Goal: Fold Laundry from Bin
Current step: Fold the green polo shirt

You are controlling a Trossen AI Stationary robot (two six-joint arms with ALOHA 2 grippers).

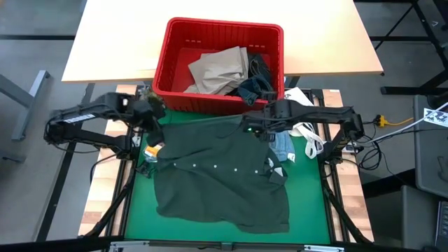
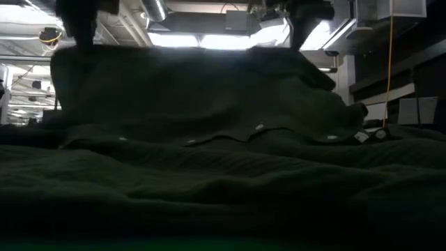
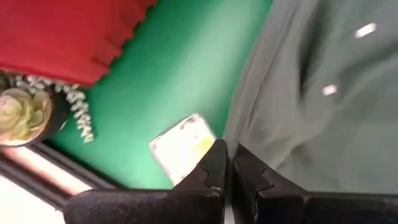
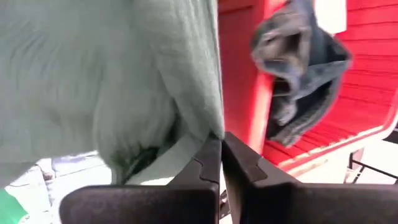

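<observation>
Pinching the far edge of the green shirt (image 1: pixel 220 175), both claws are clamped shut on its cloth just in front of the bin (image 1: pixel 163 66). The left claw (image 1: pixel 149 120) grips the shirt's left corner; in its wrist view the two fingers (image 3: pixel 214 168) sit pressed together at the fabric's edge, with a small white and yellow card (image 3: pixel 183 146) lying on the green mat (image 3: pixel 180 74) beside them. The right claw (image 1: pixel 253 127) holds the shirt's right corner, and its wrist view shows the fingers (image 4: pixel 239 165) closed with cloth bunched between them. From the level view, the held edge is raised while the rest of the shirt drapes down and spreads over the mat on the desk, its row of pale buttons (image 1: pixel 213 166) running across the middle.

The red bin stands beyond the mat, on the tan desk (image 1: pixel 105 49). Inside it lie khaki trousers (image 1: pixel 220 70) and dark jeans (image 1: pixel 257 77); part of the jeans hangs over the bin's near rim by the right claw. A light blue garment (image 1: pixel 283 147) peeks out under the shirt's right side. A small potted succulent (image 3: pixel 18 115) sits near the bin's left corner.
</observation>
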